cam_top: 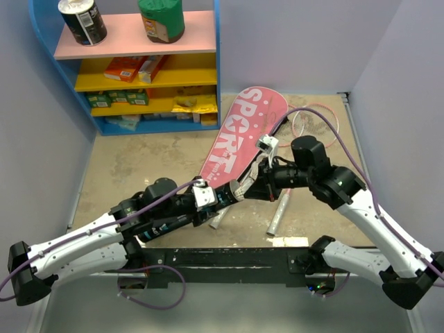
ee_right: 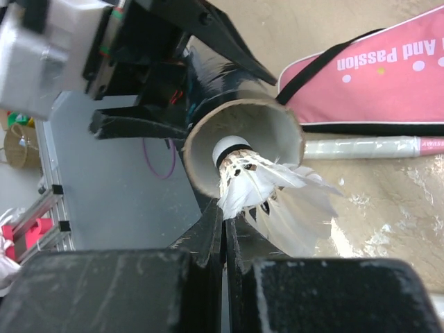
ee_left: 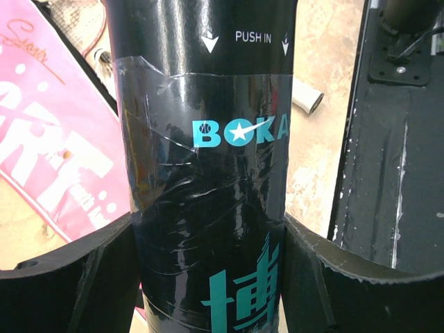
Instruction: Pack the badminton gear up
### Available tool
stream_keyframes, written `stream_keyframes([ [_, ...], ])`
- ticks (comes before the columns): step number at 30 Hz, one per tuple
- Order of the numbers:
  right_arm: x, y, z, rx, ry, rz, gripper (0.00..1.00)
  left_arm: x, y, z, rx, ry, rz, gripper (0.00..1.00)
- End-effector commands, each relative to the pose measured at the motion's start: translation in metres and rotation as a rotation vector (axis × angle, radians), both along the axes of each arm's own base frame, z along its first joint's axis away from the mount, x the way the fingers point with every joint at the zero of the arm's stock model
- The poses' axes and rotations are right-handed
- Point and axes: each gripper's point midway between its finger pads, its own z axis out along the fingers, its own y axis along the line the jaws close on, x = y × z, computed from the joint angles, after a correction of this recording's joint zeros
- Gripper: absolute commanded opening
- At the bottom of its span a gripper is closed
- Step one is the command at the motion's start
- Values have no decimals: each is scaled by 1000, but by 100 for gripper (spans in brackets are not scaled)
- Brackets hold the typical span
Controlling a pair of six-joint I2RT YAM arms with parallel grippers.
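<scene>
My left gripper is shut on the long black tube with teal lettering and holds it off the table. The tube's open mouth faces my right gripper, which is shut on the feathers of the white shuttlecock. The shuttlecock's cork head sits just inside the mouth. In the top view the two grippers, left and right, meet at mid-table. The pink "SPORT" cover lies flat behind them. Two white racket handles lie on the table under the arms.
A blue shelf with snack cans and boxes stands at the back left. A thin racket frame lies at the back right, by the wall. A black base plate runs along the near edge.
</scene>
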Motion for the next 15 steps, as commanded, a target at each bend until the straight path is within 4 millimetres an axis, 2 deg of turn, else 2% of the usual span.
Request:
stream_keyframes([
  [1, 11, 13, 3, 15, -24, -27, 0, -6, -6, 29, -100, -58, -50, 0],
  [9, 7, 38, 9, 55, -18, 35, 0, -20, -10, 39, -147, -50, -124, 0],
  [15, -6, 66, -6, 45, 20, 96, 0, -26, -11, 46, -177, -53, -147, 0],
])
